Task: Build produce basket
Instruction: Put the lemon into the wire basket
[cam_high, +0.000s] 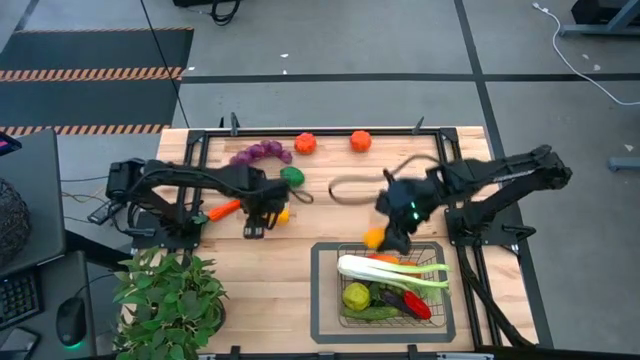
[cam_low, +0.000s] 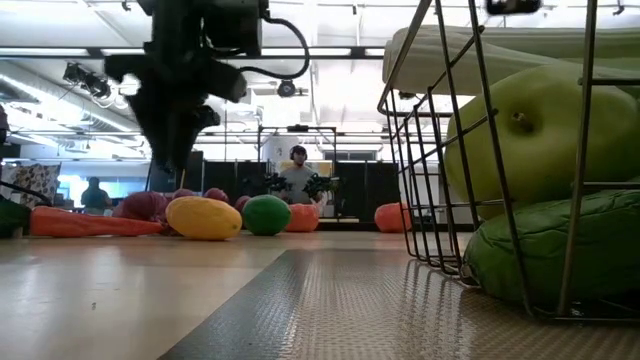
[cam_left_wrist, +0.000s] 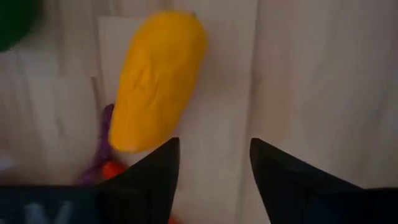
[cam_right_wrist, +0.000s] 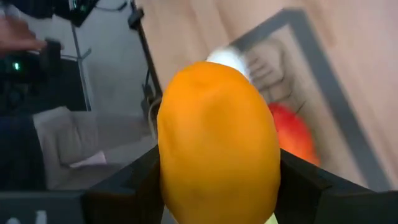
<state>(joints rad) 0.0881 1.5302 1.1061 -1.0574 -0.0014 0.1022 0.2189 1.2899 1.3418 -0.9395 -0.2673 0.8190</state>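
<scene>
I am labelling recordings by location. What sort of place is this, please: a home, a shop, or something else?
Probably a robotics lab or workshop, not a home. The wooden table stands on bare grey floor with hazard-striped matting beside it. Across the table, a large open hall with ceiling lights shows, and a person sits at equipment.

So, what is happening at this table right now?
The robot is filling the wire basket with toy produce. The right pincer holds an orange fruit just above the basket's far edge; a leek and other vegetables already lie inside. The left pincer hovers open over a yellow lemon on the table.
</scene>
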